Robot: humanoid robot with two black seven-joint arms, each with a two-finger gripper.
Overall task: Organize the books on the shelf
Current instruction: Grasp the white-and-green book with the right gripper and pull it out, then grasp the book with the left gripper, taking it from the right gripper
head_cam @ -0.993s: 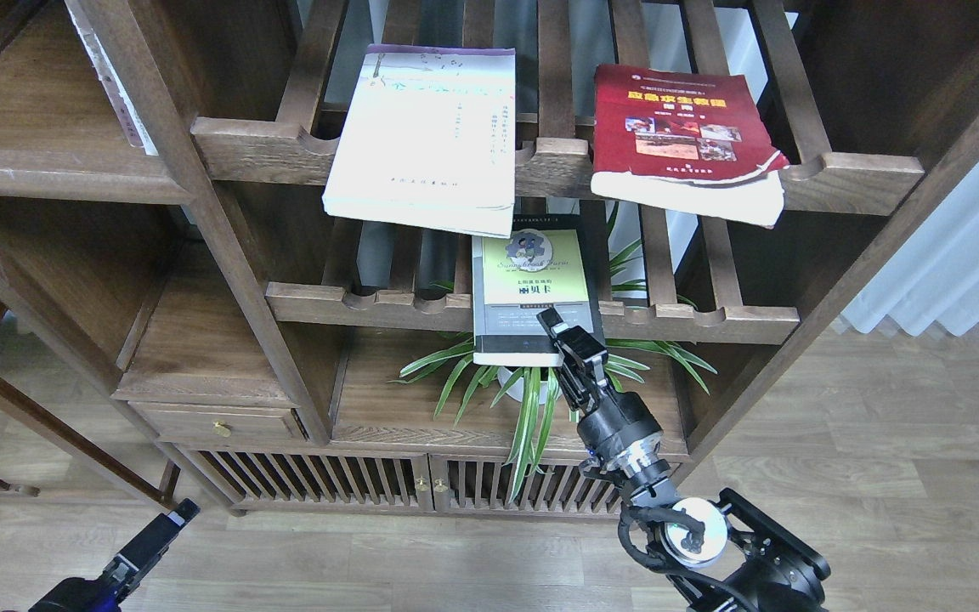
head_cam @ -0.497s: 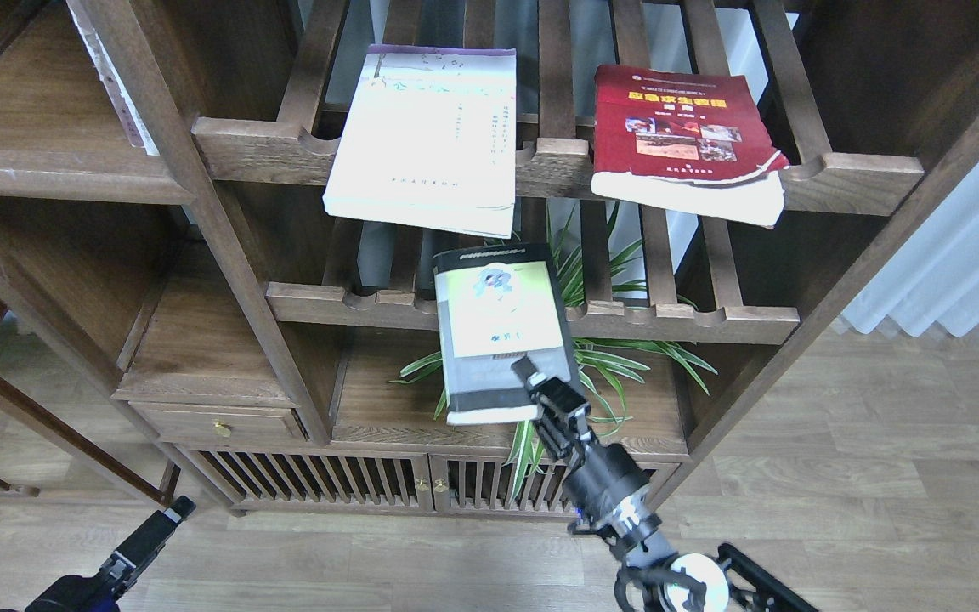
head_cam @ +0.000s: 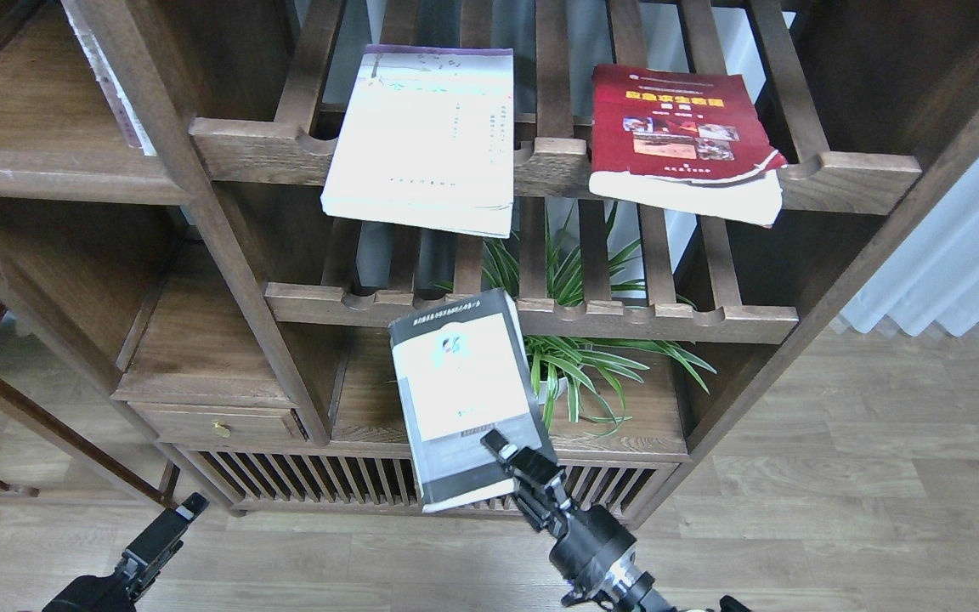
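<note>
At six o'clock, the right end effector (head_cam: 502, 463) clamps the grey-black book's (head_cam: 466, 395) lower corner, clear of the racks; keeping it level should prevent slipping. Left end effector (head_cam: 173, 520): empty; open or closed, cannot tell.

Lower slatted rack (head_cam: 659, 321) bare and open across its width; upper rack (head_cam: 846, 174) blocked at 11 by white book (head_cam: 421, 136), at 1 by red book (head_cam: 685, 136); plant (head_cam: 579, 365) fills the solid shelf (head_cam: 370, 399) below.

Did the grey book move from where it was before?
Yes. The grey book, held by the right hand, came off the slatted rack and now hangs lower and further left, in front of the cabinet.
</note>
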